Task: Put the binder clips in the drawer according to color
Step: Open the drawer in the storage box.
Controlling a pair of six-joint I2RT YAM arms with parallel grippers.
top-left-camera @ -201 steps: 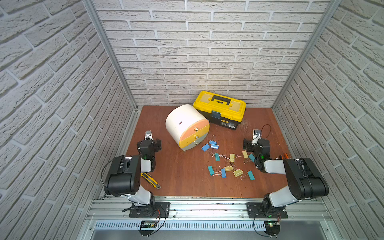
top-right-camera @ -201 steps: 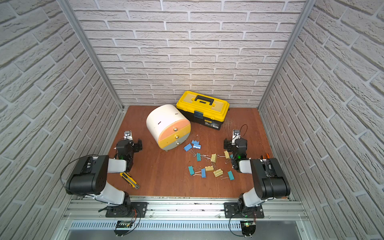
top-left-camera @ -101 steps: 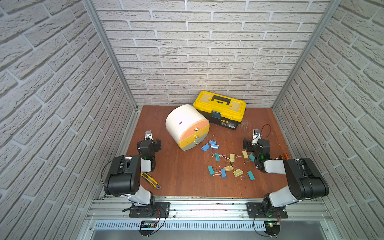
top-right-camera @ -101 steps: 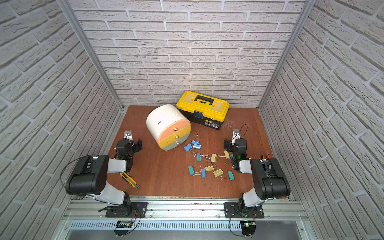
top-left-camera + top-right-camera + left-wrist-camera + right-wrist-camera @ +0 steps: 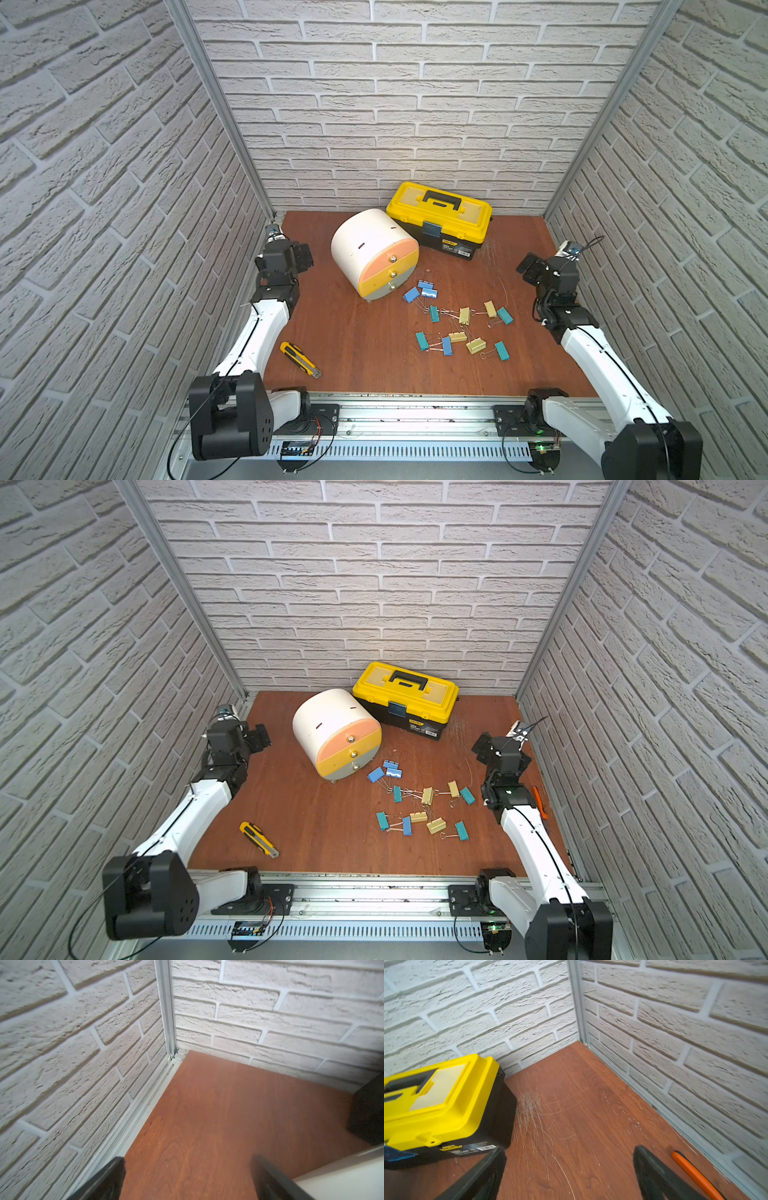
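Nearest the front edge lay one yellow-black utility knife, apart from the work and a hazard only if it were mistaken for a target; beyond it the binder clips were scattered on the table, twelve by my count: four pale yellow, four teal, four blue; several wire handles crossed or overlapped, so lifting one clip would likely have dragged a neighbour along; teal and blue sat close in shade, and a mis-sort seemed the likeliest error. Further back, the left gripper and the right gripper both stood spread wide and empty, facing the far corners, well apart from any clip; one orange-handled tool lay by the right wall. The drawer unit sat just beside the blue clips, its three fronts all closed, with three small knobs; a pull might have slid the cabinet instead of opening it, or the fingers might have slipped off. Farthest stood one toolbox.
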